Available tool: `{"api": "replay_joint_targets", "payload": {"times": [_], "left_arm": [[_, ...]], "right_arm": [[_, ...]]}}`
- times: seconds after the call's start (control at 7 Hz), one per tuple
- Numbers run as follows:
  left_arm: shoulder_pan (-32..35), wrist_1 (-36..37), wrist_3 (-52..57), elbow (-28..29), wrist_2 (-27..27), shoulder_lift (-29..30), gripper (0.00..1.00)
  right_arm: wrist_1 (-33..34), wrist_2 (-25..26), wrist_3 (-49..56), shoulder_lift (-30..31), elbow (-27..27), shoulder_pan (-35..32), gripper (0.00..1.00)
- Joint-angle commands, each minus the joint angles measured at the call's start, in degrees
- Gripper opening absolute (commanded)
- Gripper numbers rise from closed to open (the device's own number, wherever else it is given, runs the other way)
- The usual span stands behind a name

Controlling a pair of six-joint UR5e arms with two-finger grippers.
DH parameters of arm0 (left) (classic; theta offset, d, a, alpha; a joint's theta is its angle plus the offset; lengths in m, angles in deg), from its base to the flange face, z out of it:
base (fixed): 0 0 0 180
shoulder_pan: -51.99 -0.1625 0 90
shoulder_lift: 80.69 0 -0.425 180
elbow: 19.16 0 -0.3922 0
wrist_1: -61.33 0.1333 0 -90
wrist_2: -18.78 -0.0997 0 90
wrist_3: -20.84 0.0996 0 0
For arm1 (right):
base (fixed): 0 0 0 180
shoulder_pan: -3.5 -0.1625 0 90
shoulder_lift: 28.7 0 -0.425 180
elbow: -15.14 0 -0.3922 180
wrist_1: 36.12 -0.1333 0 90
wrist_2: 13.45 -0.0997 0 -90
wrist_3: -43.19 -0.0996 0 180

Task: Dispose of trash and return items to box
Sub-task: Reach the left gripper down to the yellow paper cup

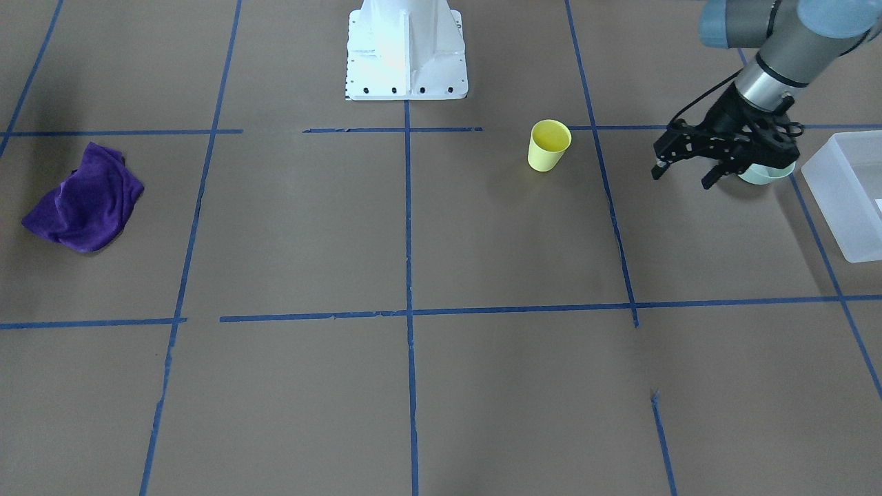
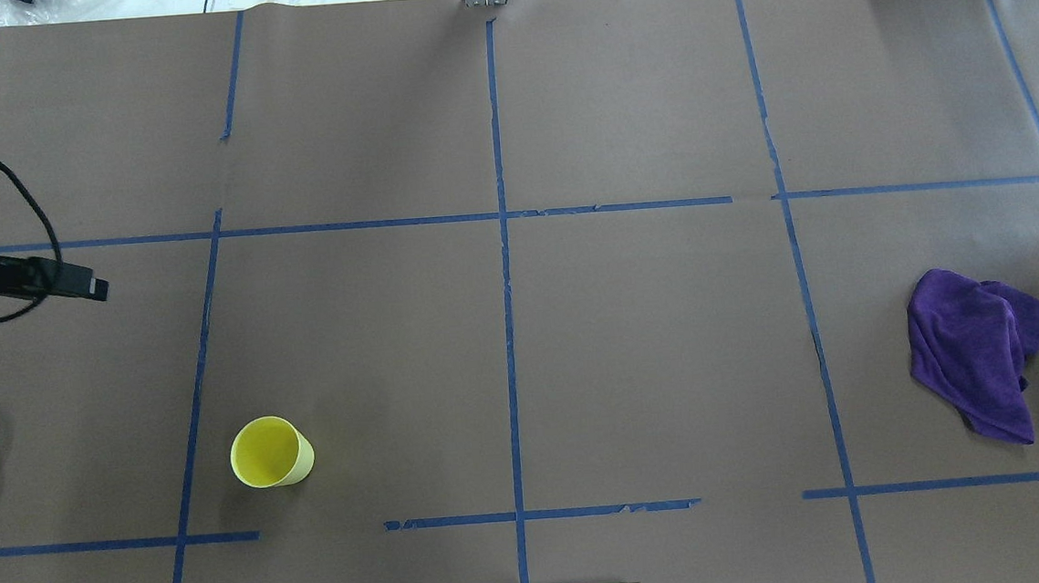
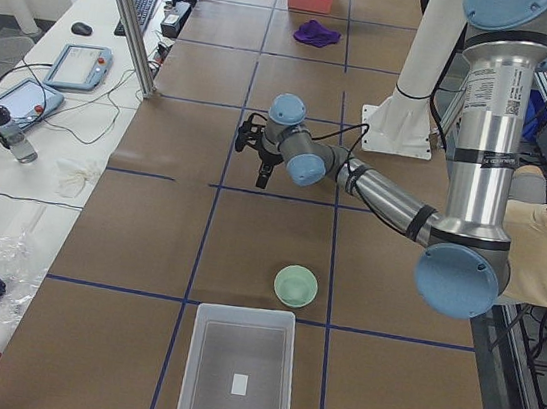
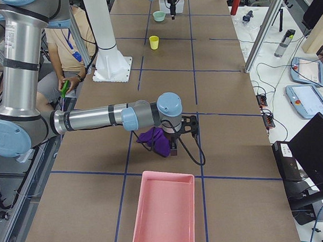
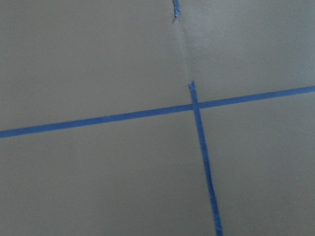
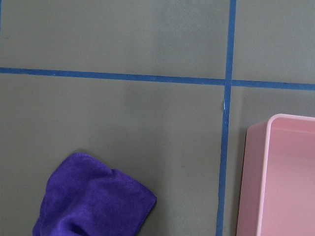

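Note:
The pale-yellow cup (image 1: pixel 549 145) stands upright on the brown table, also in the overhead view (image 2: pixel 270 451). The mint-green bowl (image 3: pixel 296 286) sits just beside the translucent white box (image 3: pixel 235 381), apart from it. In the front view the bowl (image 1: pixel 763 176) is partly hidden behind my left gripper (image 1: pixel 683 178), which is open and empty above the table, between cup and box (image 1: pixel 847 193). My right gripper (image 4: pixel 175 147) hovers over the purple cloth (image 4: pixel 154 140); it shows only in the right side view, and it is open.
The purple cloth (image 1: pixel 86 200) lies crumpled at the robot's right end of the table. A pink bin (image 4: pixel 162 211) stands near it and shows in the right wrist view (image 6: pixel 280 177). The white robot base (image 1: pixel 406 48) stands at the table's edge.

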Motion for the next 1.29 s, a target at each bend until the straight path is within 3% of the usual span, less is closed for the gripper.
{"api": "replay_joint_targets", "payload": {"times": [0.0, 0.14, 0.43, 0.86, 1.14], "left_arm": [[-11.4, 0.5, -11.5, -4.4, -4.8, -0.1, 1.0], [-17.4, 2.4, -16.3, -4.8, -8.7, 0.0, 1.0], [-23.3, 6.6, -21.5, -6.8, -12.8, 0.0, 1.0], [-24.6, 6.9, -22.1, -5.7, -15.6, 0.4, 1.0], [-24.7, 6.8, -22.0, -2.0, -18.0, 2.6, 0.98]], "right_arm": [[0.0, 0.0, 0.0, 0.0, -0.1, 0.0, 1.0], [0.0, -0.1, 0.0, 0.0, -0.2, 0.0, 1.0], [0.0, 0.0, 0.1, 0.0, -0.3, 0.0, 1.0], [0.1, 0.0, 0.3, 0.1, -1.0, 0.0, 1.0], [0.0, 0.0, 0.4, 0.1, -1.6, 0.0, 1.0]]}}
